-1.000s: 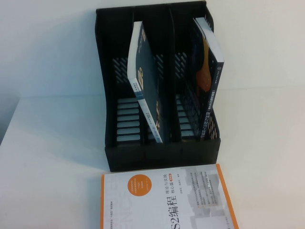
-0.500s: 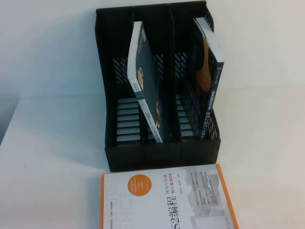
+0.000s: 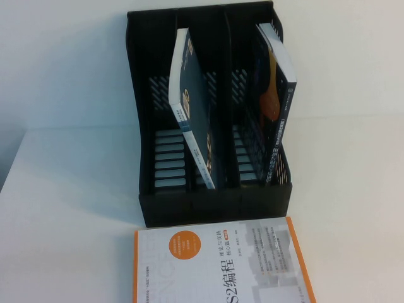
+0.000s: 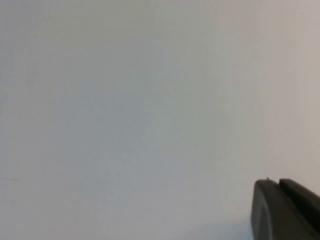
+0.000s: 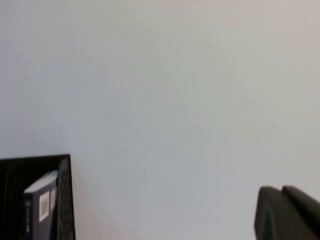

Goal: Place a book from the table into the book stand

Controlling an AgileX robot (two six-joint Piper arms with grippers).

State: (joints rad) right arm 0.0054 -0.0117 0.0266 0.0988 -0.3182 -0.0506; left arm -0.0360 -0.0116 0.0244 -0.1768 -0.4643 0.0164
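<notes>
My right gripper [image 5: 285,212] sits closed and empty, out of the high view; my left gripper [image 4: 285,210] looks closed too, over bare table [image 3: 69,189]. The orange-edged book [image 3: 221,265] lies flat at six o'clock, just before the book stand [image 3: 208,208]. I'd open wide, pinch its right edge, and tip it into the empty left slot [image 3: 170,164].
</notes>
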